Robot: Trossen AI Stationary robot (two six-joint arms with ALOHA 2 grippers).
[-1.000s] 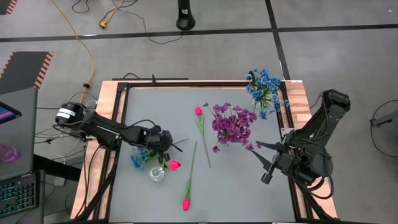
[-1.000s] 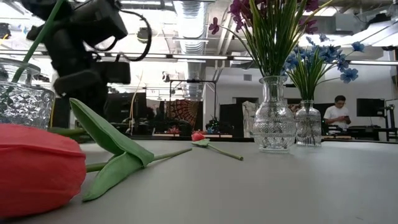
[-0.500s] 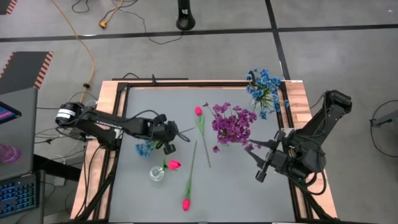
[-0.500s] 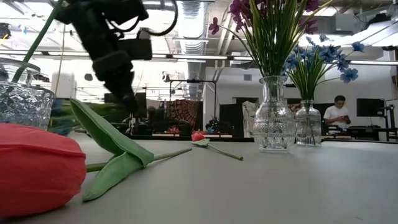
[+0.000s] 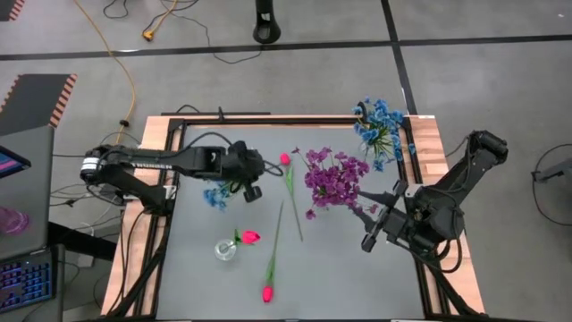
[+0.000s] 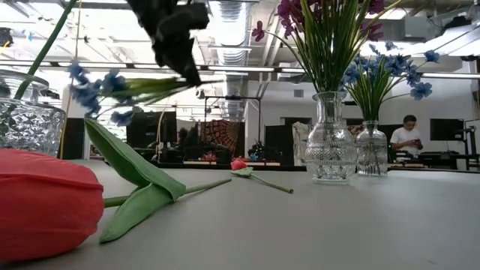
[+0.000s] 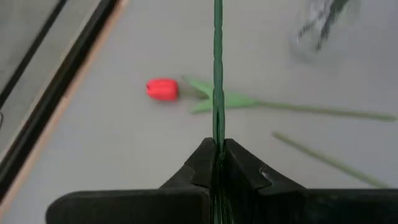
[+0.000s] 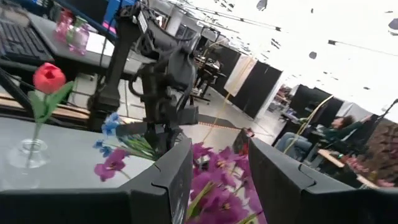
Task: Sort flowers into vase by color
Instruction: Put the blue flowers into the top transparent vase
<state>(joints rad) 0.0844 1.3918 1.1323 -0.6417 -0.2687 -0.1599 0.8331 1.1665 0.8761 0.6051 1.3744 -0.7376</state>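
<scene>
Your counter [image 5: 357, 268] has a grey top inside a black frame, edged with light wood rails [image 5: 433, 152]. It stands on a grey concrete floor [image 5: 465, 85] crossed by dark tape lines [image 5: 268, 49]. A yellow cable [image 5: 125, 67] runs over the floor at the far left, and a black round stand base [image 5: 268, 27] sits beyond the far edge. At your left you have a striped hazard mat [image 5: 40, 94] and a keyboard [image 5: 22, 282] on a side desk. Behind the counter the room shows white walls, ceiling ducts [image 6: 232, 19] with strip lights, dark partitions [image 8: 264, 84], and a seated person [image 6: 407, 135] at far right.
</scene>
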